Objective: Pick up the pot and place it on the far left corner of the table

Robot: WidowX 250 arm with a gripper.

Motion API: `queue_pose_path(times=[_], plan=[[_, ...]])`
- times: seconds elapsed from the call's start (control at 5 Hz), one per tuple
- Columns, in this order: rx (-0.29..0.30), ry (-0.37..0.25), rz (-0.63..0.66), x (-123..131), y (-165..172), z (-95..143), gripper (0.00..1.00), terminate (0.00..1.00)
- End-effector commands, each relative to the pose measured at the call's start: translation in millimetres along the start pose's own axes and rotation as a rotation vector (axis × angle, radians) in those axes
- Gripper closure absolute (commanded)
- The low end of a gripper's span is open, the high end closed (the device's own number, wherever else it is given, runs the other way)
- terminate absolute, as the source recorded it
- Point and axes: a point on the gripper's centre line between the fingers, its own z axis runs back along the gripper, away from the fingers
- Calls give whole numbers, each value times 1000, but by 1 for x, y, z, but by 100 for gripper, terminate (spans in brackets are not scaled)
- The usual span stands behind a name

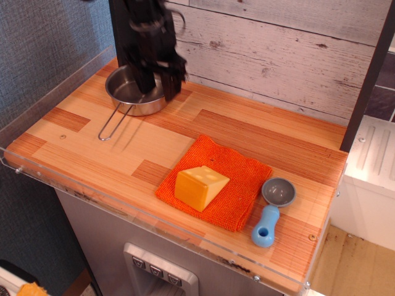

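The pot [128, 92] is a small shiny steel pan standing on the table [247, 132] near its far left corner. Its thin wire loop handle [114, 123] points toward the front left. My black gripper [157, 91] hangs over the pot's right rim and looks blurred. Its fingers are apart: one finger [145, 83] is inside the pan, the other [170, 91] is outside the rim. The jaws look open and not clamped on the rim.
An orange cloth [216, 179] lies in the front middle with a yellow cheese wedge [200, 185] on it. A grey-bowled scoop with a blue handle [271, 213] lies at the front right. Clear acrylic edging [55, 86] runs along the table's left side and front. A plank wall [278, 49] stands behind.
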Motion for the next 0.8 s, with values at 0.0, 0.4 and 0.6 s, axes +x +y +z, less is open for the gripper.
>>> queue_pose_path(times=[0.0,0.4,0.6], plan=[[49,-180,-2,-11,-26,92,0,0],[-6,-91,4,-22,-47,90,0,0],[13,-54,13,-25,-52,87,0,0]])
